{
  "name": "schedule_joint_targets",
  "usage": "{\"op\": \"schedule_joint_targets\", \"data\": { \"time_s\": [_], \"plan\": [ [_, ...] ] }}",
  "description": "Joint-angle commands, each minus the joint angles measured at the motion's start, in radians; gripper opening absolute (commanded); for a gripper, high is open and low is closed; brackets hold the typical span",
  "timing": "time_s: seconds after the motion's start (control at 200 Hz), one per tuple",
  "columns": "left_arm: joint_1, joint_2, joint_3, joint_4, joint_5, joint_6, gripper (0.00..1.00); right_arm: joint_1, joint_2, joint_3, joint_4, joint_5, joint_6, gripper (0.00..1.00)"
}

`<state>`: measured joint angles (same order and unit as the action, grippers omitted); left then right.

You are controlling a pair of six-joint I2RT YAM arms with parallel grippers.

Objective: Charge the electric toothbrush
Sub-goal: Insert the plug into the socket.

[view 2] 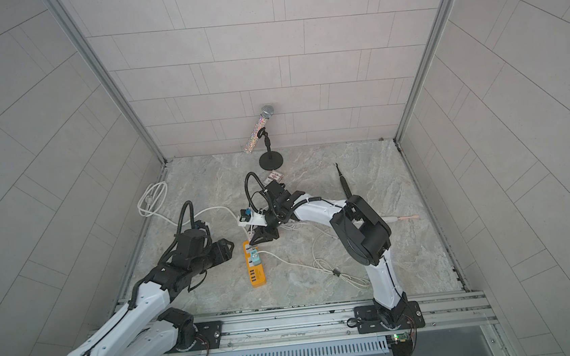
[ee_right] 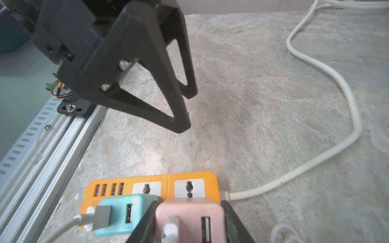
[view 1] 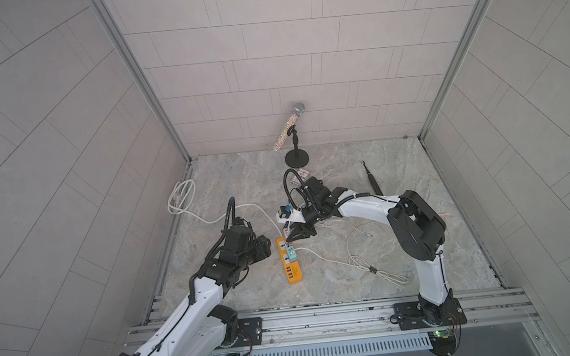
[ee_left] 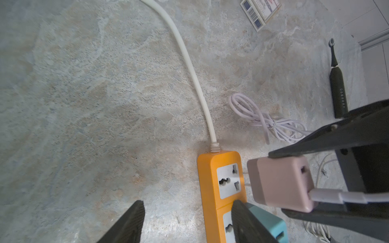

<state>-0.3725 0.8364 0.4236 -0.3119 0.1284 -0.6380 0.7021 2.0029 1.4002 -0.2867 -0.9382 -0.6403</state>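
Note:
The dark electric toothbrush (view 1: 372,178) (ee_left: 337,88) lies on the stone floor at the back right, away from both grippers. An orange power strip (view 1: 291,263) (ee_right: 168,178) lies in the middle with a teal adapter (ee_right: 120,212) plugged in. My right gripper (ee_right: 190,208) is shut on a pink adapter (ee_left: 280,183) that has a white USB cable in it. It hangs at the strip's end socket, and its prongs show in the gap. My left gripper (ee_left: 188,203) (view 1: 265,247) is open beside the strip and holds nothing. One of its fingers (ee_left: 248,223) is over the strip by the teal adapter.
A glittery microphone on a black stand (view 1: 294,132) and a small box (view 1: 302,174) sit at the back. The strip's thick white cord (view 1: 186,198) coils at the left. Thin white cables (view 1: 372,266) (ee_left: 263,117) lie to the right. A pink toothbrush (view 2: 403,217) lies behind the right arm.

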Motion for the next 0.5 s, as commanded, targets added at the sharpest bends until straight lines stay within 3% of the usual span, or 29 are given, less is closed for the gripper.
{"op": "schedule_joint_targets", "data": {
  "time_s": [0.0,0.495],
  "plan": [
    [0.007,-0.025,0.027,-0.035,-0.024,0.012,0.7,0.017,0.007,-0.002,-0.03,-0.031,-0.049,0.24],
    [0.009,-0.034,0.021,-0.029,-0.023,0.012,0.71,0.025,0.027,-0.041,0.051,0.059,-0.051,0.24]
  ]
}}
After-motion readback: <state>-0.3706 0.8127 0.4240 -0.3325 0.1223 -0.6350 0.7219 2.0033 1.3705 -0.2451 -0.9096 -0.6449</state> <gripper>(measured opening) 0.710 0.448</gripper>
